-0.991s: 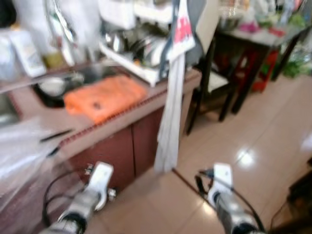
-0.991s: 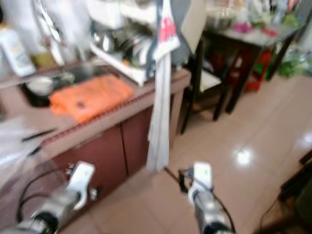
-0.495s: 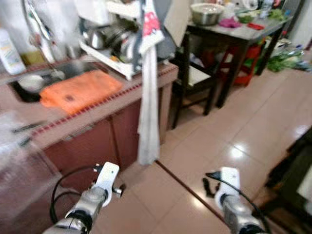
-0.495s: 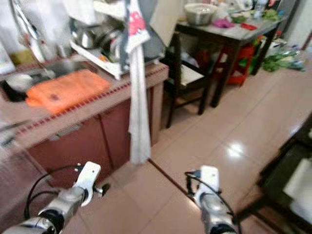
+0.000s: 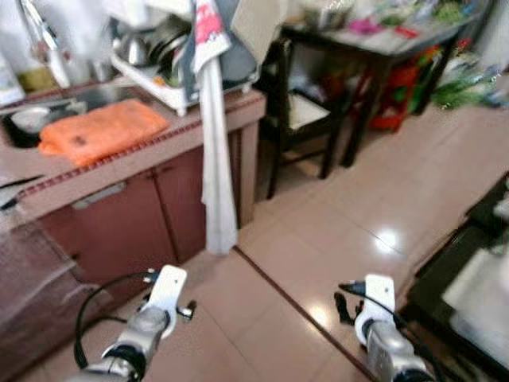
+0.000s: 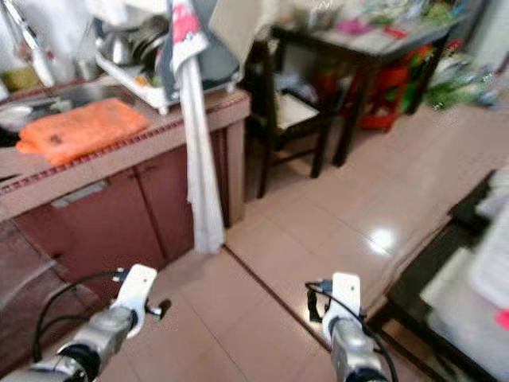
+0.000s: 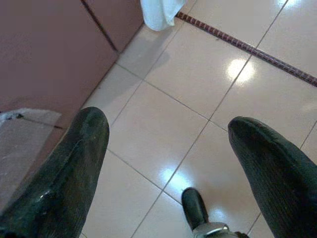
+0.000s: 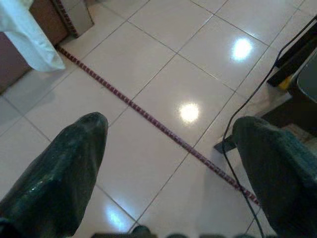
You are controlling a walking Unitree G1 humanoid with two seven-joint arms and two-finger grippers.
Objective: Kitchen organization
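Tiled floor [image 5: 318, 231], glossy, crossed by a dark red inlay strip. Reddish-brown counter [image 5: 135, 151] at the robot's left; orange cloth [image 5: 99, 131] lies on it beside the sink. White towel [image 5: 215, 159] hangs down the counter's corner from the dish rack [image 5: 171, 68]. Dark table [image 5: 382, 48] and chair [image 5: 298, 119] beyond. Left gripper [image 7: 168, 163] and right gripper [image 8: 171, 158] hang low over bare tile, fingers spread, empty.
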